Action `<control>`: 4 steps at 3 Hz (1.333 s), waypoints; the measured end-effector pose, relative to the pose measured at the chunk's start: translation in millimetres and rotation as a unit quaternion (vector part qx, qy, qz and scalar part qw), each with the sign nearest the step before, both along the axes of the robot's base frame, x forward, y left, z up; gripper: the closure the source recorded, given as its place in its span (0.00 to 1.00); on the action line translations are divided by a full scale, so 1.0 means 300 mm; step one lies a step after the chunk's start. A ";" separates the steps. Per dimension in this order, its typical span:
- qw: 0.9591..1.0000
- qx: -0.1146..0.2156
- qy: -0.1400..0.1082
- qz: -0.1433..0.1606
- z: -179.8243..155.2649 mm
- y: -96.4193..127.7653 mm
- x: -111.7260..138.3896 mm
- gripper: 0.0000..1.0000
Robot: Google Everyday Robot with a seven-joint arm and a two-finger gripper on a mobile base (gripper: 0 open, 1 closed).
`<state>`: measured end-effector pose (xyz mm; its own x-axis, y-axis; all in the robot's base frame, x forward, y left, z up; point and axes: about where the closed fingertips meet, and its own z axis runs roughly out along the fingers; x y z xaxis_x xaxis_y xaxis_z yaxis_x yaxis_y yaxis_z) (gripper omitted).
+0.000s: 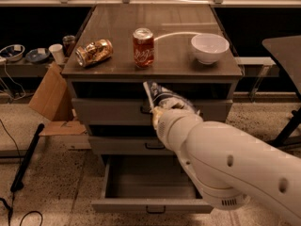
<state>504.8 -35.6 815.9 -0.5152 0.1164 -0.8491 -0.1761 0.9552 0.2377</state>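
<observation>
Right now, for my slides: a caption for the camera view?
Pincer holds a snack bag before the top drawer; bottom drawer open; red can, tipped can, bowl above.

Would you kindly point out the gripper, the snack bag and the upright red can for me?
gripper (157,107): camera view, between its fingertips, before the top drawer (108,111).
snack bag (164,96): camera view, middle of the bag, in the gripper.
upright red can (143,49): camera view, its side label.
</observation>
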 end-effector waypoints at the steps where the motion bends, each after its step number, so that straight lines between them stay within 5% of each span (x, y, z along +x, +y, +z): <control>1: 0.995 -0.046 -0.082 -0.043 0.279 -0.097 0.019 1.00; 2: 0.988 -0.067 -0.125 -0.055 0.461 -0.114 0.058 1.00; 4: 0.978 -0.105 -0.177 -0.045 0.729 -0.037 0.270 1.00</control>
